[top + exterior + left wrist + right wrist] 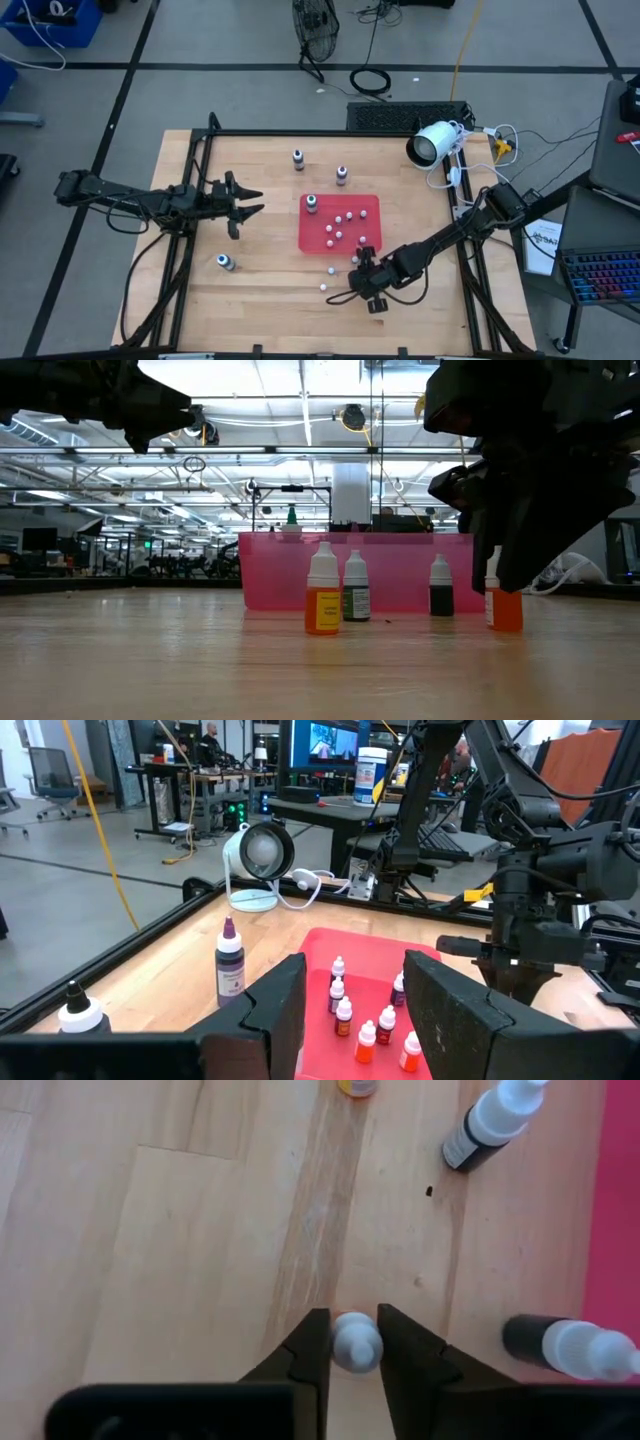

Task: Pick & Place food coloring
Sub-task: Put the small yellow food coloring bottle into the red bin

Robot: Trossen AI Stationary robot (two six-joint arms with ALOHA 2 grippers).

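Several tiny food coloring bottles with white caps stand in the red tray [368, 208], and a few more on the wood by its near edge. My right gripper [354, 1348] points down there, shut on an orange bottle [506, 610]. A yellow bottle [322, 602] and two dark ones [355, 596] [440, 593] stand upright near it on the table. My left gripper [248, 201] hovers open to the left of the tray, touching nothing. My right gripper pinches the orange bottle by its white cap [356, 1342] between the two fingers, coming from above and pointing down. The bottle is upright under the fingers; its base [507, 626] looks level with the table top, though I cannot tell whether it rests there.
Larger bottles stand around the tray: two beyond its far edge [298, 158] [341, 175], one at its far left corner [311, 204], one on the near left [225, 262]. A white lamp [432, 143] with cables sits at the far right corner.
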